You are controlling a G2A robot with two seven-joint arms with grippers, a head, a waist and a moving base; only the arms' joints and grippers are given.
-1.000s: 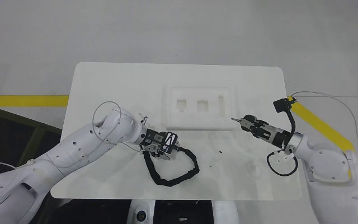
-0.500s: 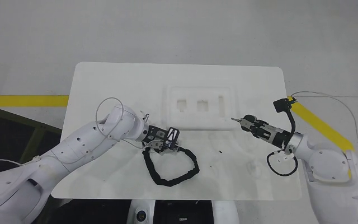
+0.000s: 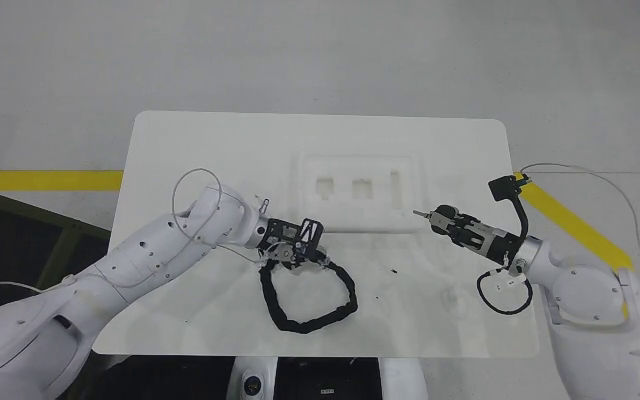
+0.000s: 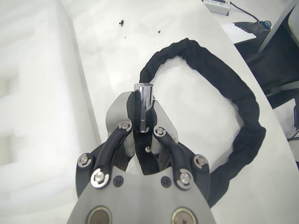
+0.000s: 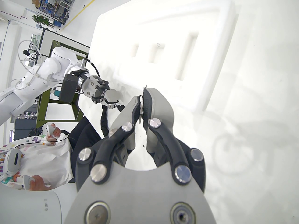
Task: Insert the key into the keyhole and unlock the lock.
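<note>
A chain lock in a black fabric sleeve (image 3: 312, 300) loops on the white table (image 3: 200, 160) near its front edge. My left gripper (image 3: 306, 240) is shut on the lock's chrome cylinder (image 4: 143, 96), which stands up between the pads, with the sleeved chain (image 4: 236, 94) trailing away from it. To the right, my right gripper (image 3: 428, 215) hangs above the table, shut on a thin metal key (image 5: 140, 111) seen edge-on between its pads. The right gripper (image 5: 142, 104) points toward the left gripper (image 5: 109, 96), with a wide gap between them.
A white foam tray (image 3: 400, 215) with three empty recesses lies in the middle of the table, between and just behind the two grippers. Small dark specks (image 4: 121, 22) lie on the tabletop. A yellow floor stripe runs beyond the table's sides.
My left gripper has risen a little, shifted toward the foam tray and closed on the lock's cylinder. The right arm has stayed still.
</note>
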